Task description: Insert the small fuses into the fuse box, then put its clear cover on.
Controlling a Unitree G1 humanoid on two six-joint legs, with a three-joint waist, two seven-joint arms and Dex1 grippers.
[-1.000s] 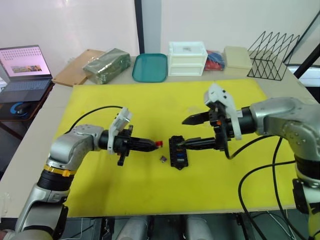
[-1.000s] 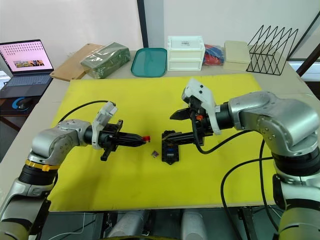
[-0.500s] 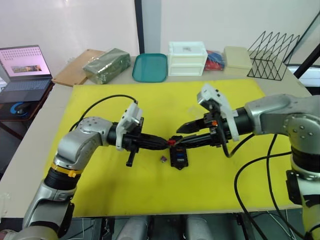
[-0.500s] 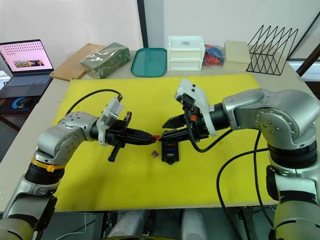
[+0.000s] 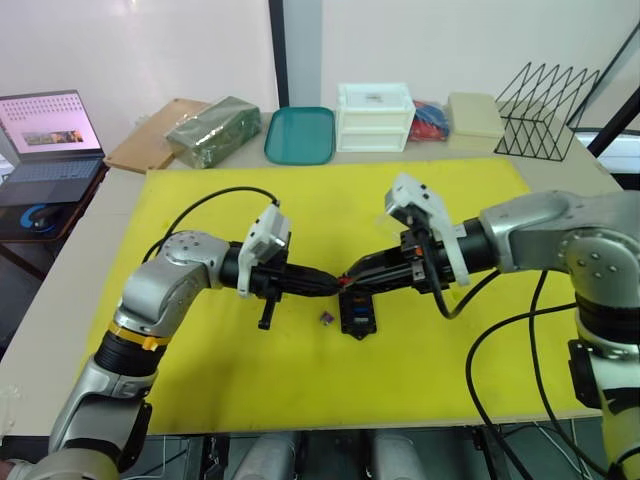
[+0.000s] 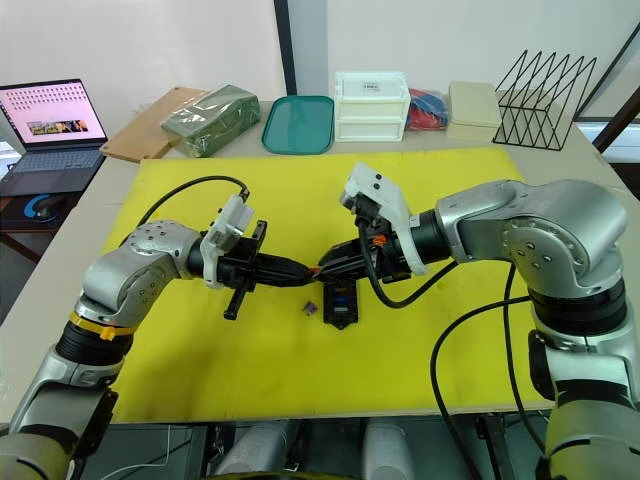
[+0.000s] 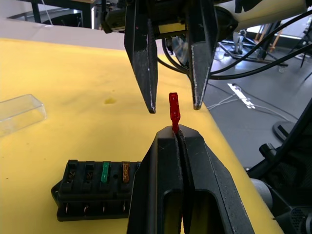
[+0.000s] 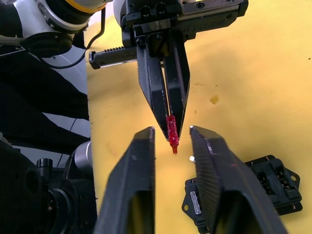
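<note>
Yellow mat (image 5: 200,400) on a table w/ the fuse box (image 5: 356,314) mid-mat, long axis near–far, partly filled. Left gripper (image 7: 174,132) clenched on a red fuse (image 7: 173,111), held lengthwise toward the right gripper (image 8: 170,134) — fingers spread either side. Purple fuse (image 5: 326,318) loose; clear cover (image 7: 20,113) still off.
</note>
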